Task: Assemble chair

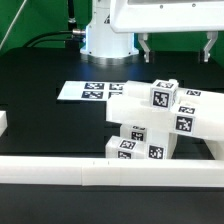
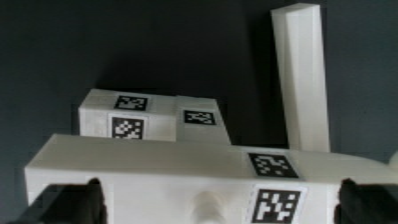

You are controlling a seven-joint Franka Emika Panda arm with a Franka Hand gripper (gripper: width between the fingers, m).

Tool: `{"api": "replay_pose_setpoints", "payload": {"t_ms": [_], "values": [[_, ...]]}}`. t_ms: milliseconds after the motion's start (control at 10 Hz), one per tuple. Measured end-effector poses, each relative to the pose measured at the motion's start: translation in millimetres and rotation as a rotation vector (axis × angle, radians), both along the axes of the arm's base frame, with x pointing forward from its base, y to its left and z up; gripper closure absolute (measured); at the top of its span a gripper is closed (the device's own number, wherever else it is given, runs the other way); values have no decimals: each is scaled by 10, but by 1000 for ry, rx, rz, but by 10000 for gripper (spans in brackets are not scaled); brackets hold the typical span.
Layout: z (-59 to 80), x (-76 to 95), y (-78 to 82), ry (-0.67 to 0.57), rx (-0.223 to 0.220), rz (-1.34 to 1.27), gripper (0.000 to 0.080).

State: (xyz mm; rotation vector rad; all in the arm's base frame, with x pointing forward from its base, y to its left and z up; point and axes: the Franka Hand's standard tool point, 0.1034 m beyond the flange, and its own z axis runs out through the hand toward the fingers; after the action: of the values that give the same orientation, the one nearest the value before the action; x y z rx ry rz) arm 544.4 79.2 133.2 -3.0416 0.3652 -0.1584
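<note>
The gripper (image 1: 177, 47) hangs above the black table (image 1: 40, 85) with its two fingers spread wide and nothing between them. Below it, toward the exterior view's right, the chair (image 1: 155, 125) sits as a stack of chunky white tagged blocks, just behind the long white rail (image 1: 110, 173) along the near edge. The marker board (image 1: 88, 90) lies flat beside the chair, toward the exterior view's left. In the wrist view the chair (image 2: 214, 165) fills the foreground, with a white post (image 2: 302, 75) rising beside it

No words, brands or numbers can be read. The only signs are a warning triangle on the robot's base and black-and-white square tags, printed on the chair (image 1: 155, 120) parts and on the marker board (image 1: 88, 90).
</note>
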Motion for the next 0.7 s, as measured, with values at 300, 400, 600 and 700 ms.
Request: {"api": "replay_pose_setpoints", "payload": {"t_ms": [300,400,600,700], "values": [[-119,-165,164,-46,8,-80,150],[-258,-420,323,-51,-1,-46,150],[-496,-634,422,-84,-17,-26,150],[-484,-604,431,-72,-16,-26,150]]}}
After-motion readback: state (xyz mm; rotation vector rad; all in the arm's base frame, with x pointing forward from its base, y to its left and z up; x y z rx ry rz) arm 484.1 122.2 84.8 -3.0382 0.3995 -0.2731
